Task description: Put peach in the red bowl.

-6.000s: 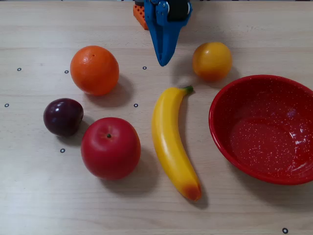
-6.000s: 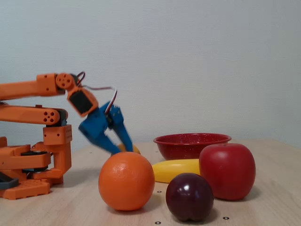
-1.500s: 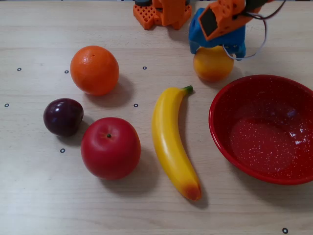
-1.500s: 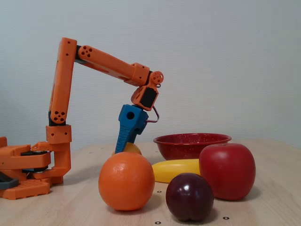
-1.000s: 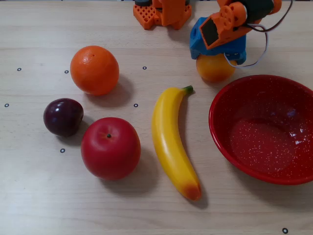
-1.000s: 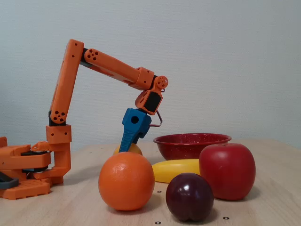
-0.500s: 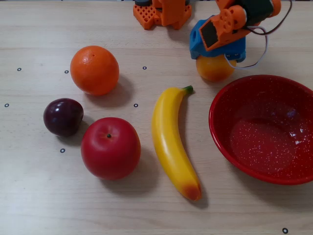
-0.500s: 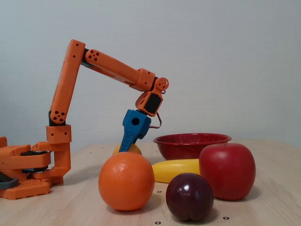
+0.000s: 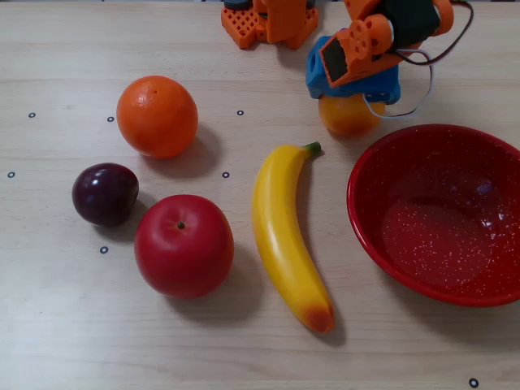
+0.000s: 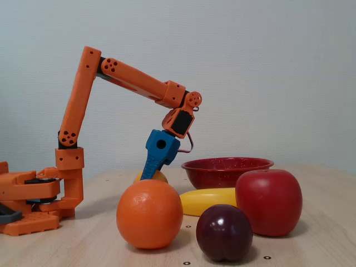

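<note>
The peach [image 9: 348,119] is a small yellow-orange fruit resting on the table just left of the red bowl's far rim. The blue gripper [image 9: 351,96] comes down on it from above and hides its top half. The fingers straddle the fruit and close on it. In the low side fixed view the gripper [image 10: 147,173] points down at the peach [image 10: 161,177], which peeks out behind the orange. The red bowl [image 9: 439,236] is wide, glossy and speckled, with nothing in it, and its rim shows in the side view [image 10: 228,164].
An orange [image 9: 157,116], a dark plum [image 9: 105,193], a red apple [image 9: 184,245] and a banana [image 9: 284,236] lie left of the bowl. The arm's orange base [image 9: 268,20] stands at the table's far edge.
The gripper has shifted slightly left over the last half second, and the peach has slid left with it. Six seconds ago the gripper hung beside the peach, apart from it.
</note>
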